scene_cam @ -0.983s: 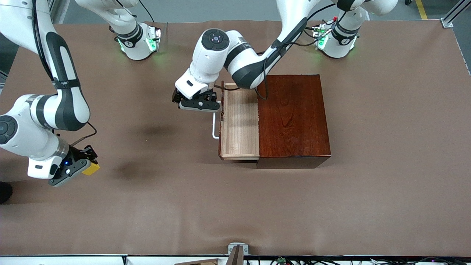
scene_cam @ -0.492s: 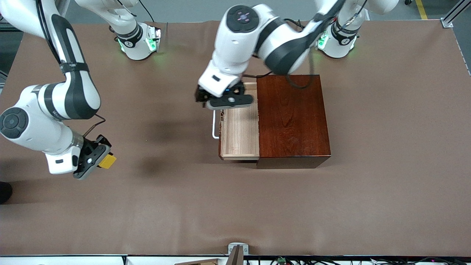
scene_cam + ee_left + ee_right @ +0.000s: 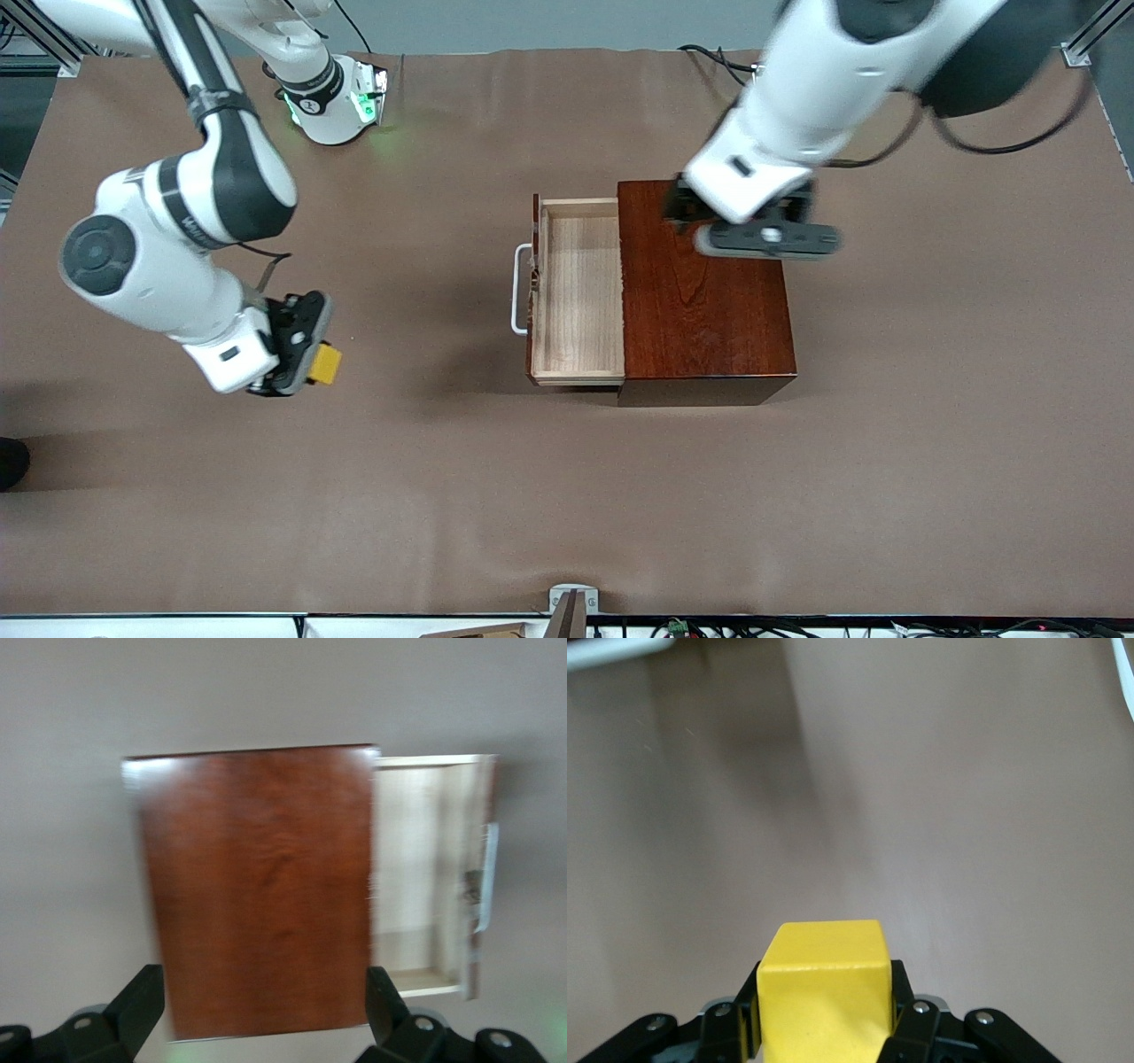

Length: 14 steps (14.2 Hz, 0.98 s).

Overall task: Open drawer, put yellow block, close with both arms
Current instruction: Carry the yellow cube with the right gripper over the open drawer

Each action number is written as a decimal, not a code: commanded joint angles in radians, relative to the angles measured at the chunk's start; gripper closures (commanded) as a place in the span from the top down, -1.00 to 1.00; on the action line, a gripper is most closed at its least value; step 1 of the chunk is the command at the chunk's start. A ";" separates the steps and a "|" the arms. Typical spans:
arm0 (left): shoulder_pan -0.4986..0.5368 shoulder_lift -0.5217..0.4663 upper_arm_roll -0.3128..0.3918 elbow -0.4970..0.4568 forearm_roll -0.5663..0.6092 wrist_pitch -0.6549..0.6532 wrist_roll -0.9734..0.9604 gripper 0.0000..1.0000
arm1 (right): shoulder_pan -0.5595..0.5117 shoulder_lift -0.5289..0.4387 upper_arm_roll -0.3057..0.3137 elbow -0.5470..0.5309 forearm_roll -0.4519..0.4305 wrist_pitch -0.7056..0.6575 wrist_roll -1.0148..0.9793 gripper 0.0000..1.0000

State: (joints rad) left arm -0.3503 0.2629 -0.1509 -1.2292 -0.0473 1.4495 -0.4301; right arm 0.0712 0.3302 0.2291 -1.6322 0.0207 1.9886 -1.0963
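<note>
The drawer (image 3: 580,288) was found pulled out of the box (image 3: 704,288), toward the right arm's end of the worktop (image 3: 567,496). Its pale wooden tray lay bare inside, and its white handle (image 3: 519,290) stood clear of the dark front. In the left wrist view the same box (image 3: 261,890) was seen from above, with the open drawer (image 3: 430,873) projecting from one side and the handle (image 3: 487,877) at its outer edge. The left claw (image 3: 757,235) was held in the air over the top of the box, at the part nearest the arm bases. Its fingers (image 3: 133,1005) were seen spread wide apart in the left wrist view, with nothing between them. The right claw (image 3: 306,350) was held over the bare worktop, well apart from the drawer and toward the right arm's end. It was clenched on the block (image 3: 325,363), which showed at the claw's tip in the front view. In the right wrist view the block (image 3: 824,979) was seen gripped between the two fingers (image 3: 908,1014), with its yellow top and one face exposed, above plain brown worktop (image 3: 921,797). No contact between the block and the worktop could be made out. The front of the drawer faced the side on which the block was held.
</note>
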 commanded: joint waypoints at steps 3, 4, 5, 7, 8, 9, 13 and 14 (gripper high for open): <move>0.207 -0.134 -0.016 -0.120 0.003 -0.040 0.180 1.00 | 0.140 -0.002 0.007 0.037 0.002 -0.017 -0.027 -1.00; 0.252 -0.163 -0.018 -0.150 0.003 -0.040 0.197 1.00 | 0.172 0.001 0.007 0.049 0.002 -0.019 -0.022 -1.00; 0.290 -0.188 -0.018 -0.185 0.006 -0.035 0.215 1.00 | 0.199 0.012 0.006 0.075 0.002 -0.017 -0.020 -1.00; 0.327 -0.240 -0.016 -0.249 0.033 0.003 0.260 1.00 | 0.249 0.041 0.006 0.136 0.002 -0.022 -0.020 -1.00; 0.353 -0.252 -0.016 -0.271 0.035 0.021 0.292 1.00 | 0.266 0.061 0.006 0.153 0.001 -0.024 -0.019 -1.00; 0.375 -0.254 -0.018 -0.277 0.035 0.026 0.306 1.00 | 0.295 0.076 0.006 0.161 -0.007 -0.022 -0.013 -1.00; 0.375 -0.243 -0.016 -0.277 0.037 0.028 0.307 1.00 | 0.396 0.156 -0.002 0.247 -0.068 -0.020 0.070 -1.00; 0.375 -0.241 -0.016 -0.277 0.037 0.028 0.307 1.00 | 0.404 0.176 -0.002 0.253 -0.071 -0.016 0.108 -1.00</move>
State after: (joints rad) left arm 0.0185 0.0421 -0.1564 -1.4780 -0.0298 1.4592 -0.1357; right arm 0.4472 0.4451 0.2373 -1.4555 -0.0155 1.9879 -1.0478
